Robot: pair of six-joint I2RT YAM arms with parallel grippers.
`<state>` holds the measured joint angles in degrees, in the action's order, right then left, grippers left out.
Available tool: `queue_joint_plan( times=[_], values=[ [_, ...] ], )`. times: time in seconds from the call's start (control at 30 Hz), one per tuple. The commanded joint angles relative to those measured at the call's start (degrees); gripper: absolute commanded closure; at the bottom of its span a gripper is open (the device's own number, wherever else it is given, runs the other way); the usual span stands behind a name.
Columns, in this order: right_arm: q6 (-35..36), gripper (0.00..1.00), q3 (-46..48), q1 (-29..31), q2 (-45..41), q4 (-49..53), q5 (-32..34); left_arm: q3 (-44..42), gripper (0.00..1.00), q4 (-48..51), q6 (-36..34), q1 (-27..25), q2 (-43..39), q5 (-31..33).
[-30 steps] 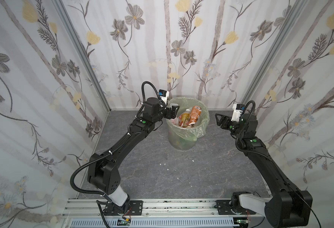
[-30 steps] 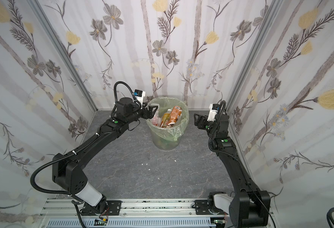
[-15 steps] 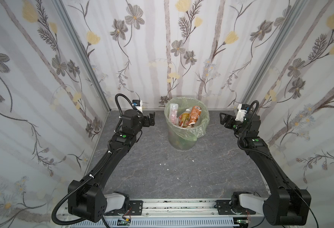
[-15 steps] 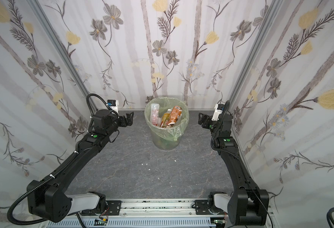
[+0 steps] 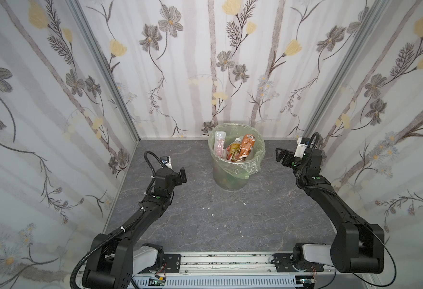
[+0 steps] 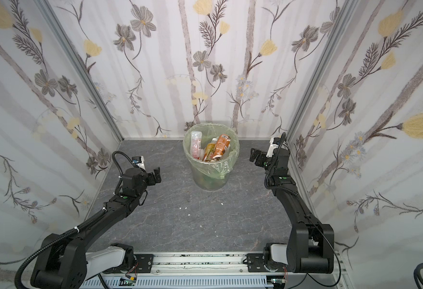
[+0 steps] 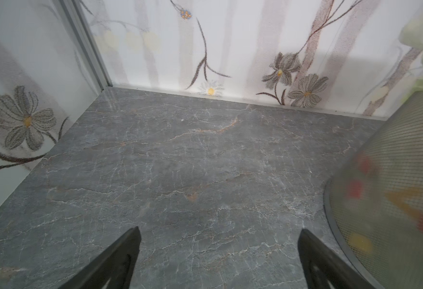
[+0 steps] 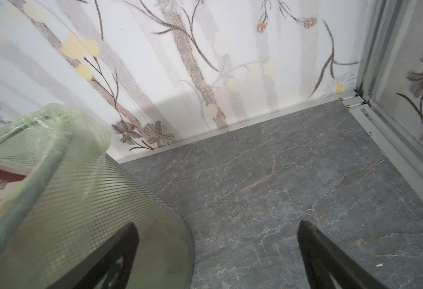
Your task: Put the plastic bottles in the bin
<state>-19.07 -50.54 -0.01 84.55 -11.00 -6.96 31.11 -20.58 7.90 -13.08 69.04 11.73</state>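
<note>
Left wrist view: my left gripper (image 7: 219,234) is wide open and empty over the floor (image 7: 180,162); my right gripper (image 8: 218,229) is the same.
All the plastic bottles (image 5: 246,146) I can see sit in the bin (image 5: 230,181), so the job looks done and next I'd just park.

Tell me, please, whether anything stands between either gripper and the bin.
Nothing visible does. Only bare grey floor lies between the open left gripper and the bin, and likewise between the open right gripper and the bin. The plastic bottles in view already sit inside it; neither gripper holds one.
</note>
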Motion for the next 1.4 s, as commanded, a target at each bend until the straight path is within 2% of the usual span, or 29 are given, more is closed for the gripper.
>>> queue_joint_plan(
  times=[0.0, 0.13, 0.23, 0.27, 0.33, 0.5, 0.63, 0.73, 0.9, 1.0, 1.07, 1.17, 1.2, 1.27, 1.37],
  values=[
    [3.6, 0.0, 2.1, 0.0, 0.6, -6.1, 8.8, -1.5, 0.0, -10.9, -0.4, 0.2, 2.8, 5.8],
    [6.2, 0.0, 10.3, 0.0, 0.7, -18.1, 17.1, -2.2, 0.0, -14.8, -2.2, 0.8, 10.7, 9.7],
    [10.5, 0.0, 15.5, 0.0, 1.6, -29.6, 16.8, -3.4, 0.0, -21.0, -3.0, 1.0, 14.6, 9.4],
    [10.9, 0.0, 15.3, 0.1, 1.2, -29.3, 17.6, -3.8, 0.0, -23.4, -3.1, 1.0, 15.9, 9.0],
    [13.1, 0.0, 17.8, 0.0, 1.4, -36.6, 18.3, -4.3, 0.0, -27.6, -3.6, 1.2, 19.1, 8.5],
    [15.9, 0.0, 18.2, 0.0, 0.8, -36.5, 15.3, -4.1, 0.0, -26.8, -4.2, 1.2, 18.8, 6.9],
    [16.3, 0.0, 19.6, 0.0, -2.5, -31.3, 14.9, -8.1, 0.0, -32.3, -6.8, 1.2, 16.5, 9.1],
    [16.0, 0.0, 24.6, 0.0, -6.5, -34.7, 15.4, -10.9, 0.0, -39.1, -9.8, 1.6, 16.2, 10.3],
    [14.5, 0.0, 28.9, 0.0, -5.5, -38.4, 13.4, -10.9, 0.0, -40.9, -13.2, 2.0, 17.7, 4.7],
    [14.2, 0.0, 33.9, 0.0, -3.7, -49.2, 14.6, -10.5, 0.0, -41.7, -13.5, 2.5, 18.8, 3.6],
    [13.9, 0.0, 34.9, 0.0, -3.0, -51.3, 15.5, -10.9, 0.0, -41.8, -12.0, 3.7, 18.3, 2.7],
    [15.5, 0.0, 38.6, 0.0, 1.5, -62.5, 12.6, -13.3, 0.0, -45.7, -8.0, 7.4, 18.2, -0.4],
    [16.1, 0.0, 40.1, 0.2, 2.6, -67.3, 11.6, -15.0, 0.0, -49.8, -6.6, 8.8, 19.1, -1.9],
    [14.7, 0.0, 39.0, 0.3, 0.8, -62.0, 14.7, -17.4, 0.0, -56.7, -5.6, 9.9, 22.0, -3.0],
    [15.2, 0.0, 39.9, 0.4, 2.3, -66.3, 15.0, -18.0, 0.0, -57.6, -5.5, 10.0, 22.0, -2.9]
  ],
)
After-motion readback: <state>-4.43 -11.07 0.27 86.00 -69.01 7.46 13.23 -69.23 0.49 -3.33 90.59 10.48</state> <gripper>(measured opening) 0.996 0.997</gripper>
